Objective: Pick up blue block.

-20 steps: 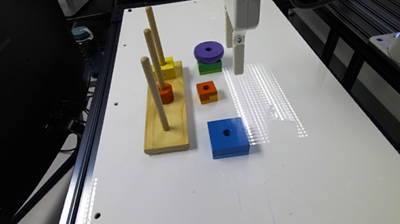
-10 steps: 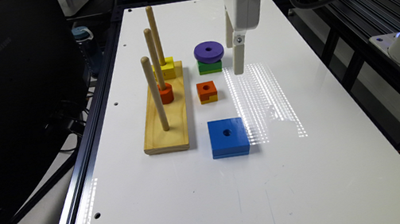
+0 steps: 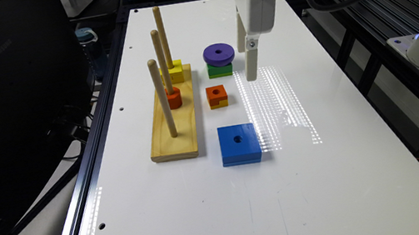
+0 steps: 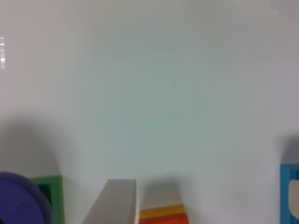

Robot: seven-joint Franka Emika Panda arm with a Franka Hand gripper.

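Blue block (image 3: 239,143): flat on worktop (image 3: 329,183), untouched, at 6 o'clock of orange cube (image 3: 217,96). Hand (image 3: 251,69): hovering beside purple disc (image 3: 218,54), well apart from block; fully open. Approach, grasp and lift all remain.

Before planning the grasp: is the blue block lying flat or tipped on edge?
Flat. The blue block rests on the white table, broad face with centre hole upward.

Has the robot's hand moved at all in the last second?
Yes, slightly. The hand has just begun to move, but is beside the purple disc, on the exterior view's right, as before.
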